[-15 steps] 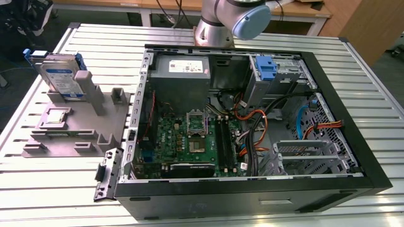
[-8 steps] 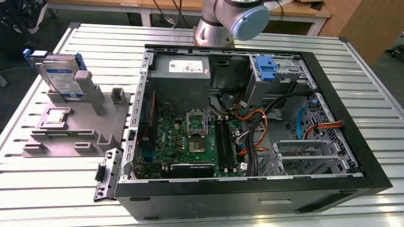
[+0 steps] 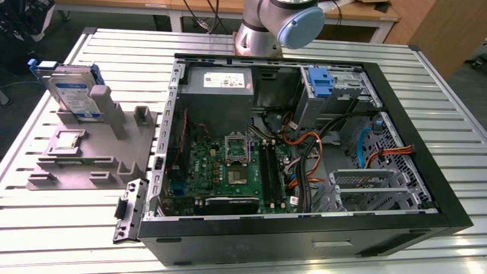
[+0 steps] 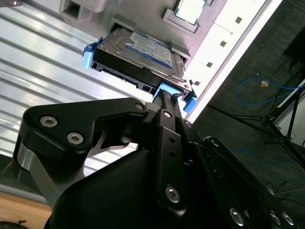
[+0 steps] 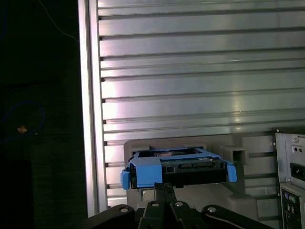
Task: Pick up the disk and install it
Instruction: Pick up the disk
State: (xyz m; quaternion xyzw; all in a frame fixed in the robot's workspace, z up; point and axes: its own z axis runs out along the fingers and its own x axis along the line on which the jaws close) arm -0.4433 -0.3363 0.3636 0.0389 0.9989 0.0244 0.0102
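The disk (image 3: 74,91) has not been picked up. It stands on edge in a grey fixture (image 3: 84,154) near the table (image 3: 61,217) corner that lies far off on the exterior view's left.

The end effector (image 5: 164,187) looks pinched shut in the first wrist view, its tips meeting in a narrow point with nothing between them. In both wrist views it lines up with the blue rail on the disk's (image 5: 176,167) upper edge. The exterior view, though, shows nothing touching or close around the disk, so I judge the end effector to be hanging above it and apart from it. In the second wrist view the end effector (image 4: 164,95) appears as one thin bar aimed at the blue rail end of the disk (image 4: 138,50), whose white-and-blue label faces the camera.

The arm (image 3: 278,23) rises from the table's far edge, behind the open case (image 3: 304,240). The case lies on its side across the middle of the table and reaches the near edge.

As far as progress goes, neither part is done. The grasp has not been made, and the disk is well apart from the case, so both pick-up and installation remain.

Counted: one disk, one end effector, one arm, one fixture, one case. Inside the case are one power supply (image 3: 220,85), one bare blue bracket (image 3: 323,85) and one empty metal cage (image 3: 373,188). One small square chip (image 3: 67,140) lies flat on the fixture.
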